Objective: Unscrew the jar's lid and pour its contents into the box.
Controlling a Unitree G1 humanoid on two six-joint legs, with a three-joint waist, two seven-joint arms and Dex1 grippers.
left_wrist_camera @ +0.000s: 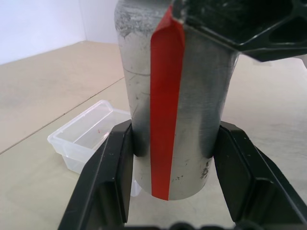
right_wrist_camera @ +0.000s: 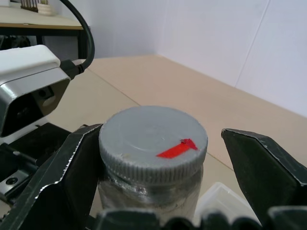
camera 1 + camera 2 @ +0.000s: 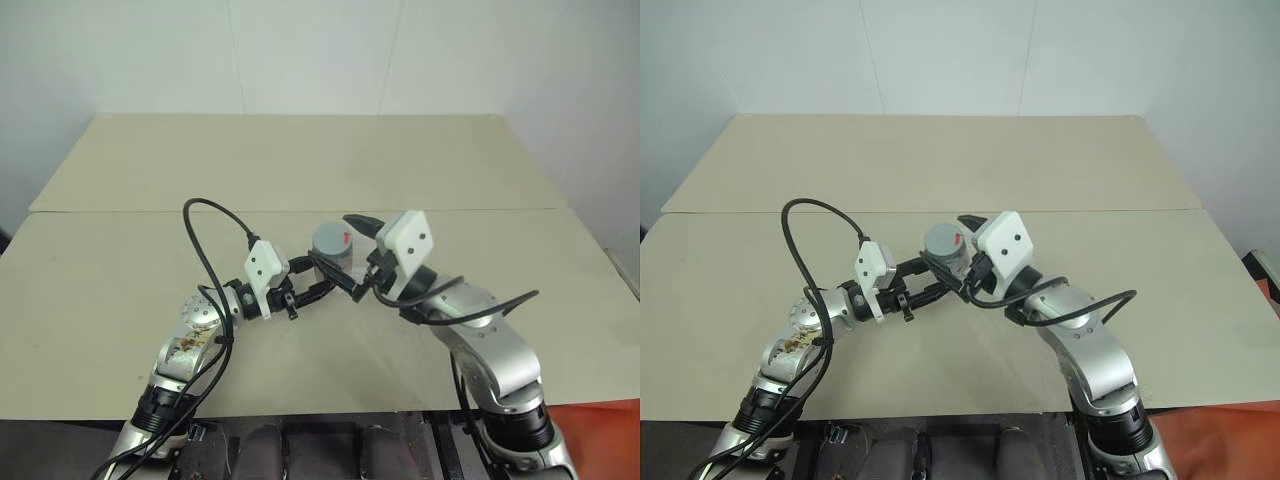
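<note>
We are gripping the jar upright in our left gripper, held above the table well back from its front edge. Our right gripper is spreading wide around the lid. The box is sitting just behind; pale walls are enclosing the table.

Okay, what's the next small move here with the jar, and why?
Probably close the right gripper on the lid: its fingers straddle the lid with a gap on one side, the lid is on, and the left gripper clamps the jar.
</note>
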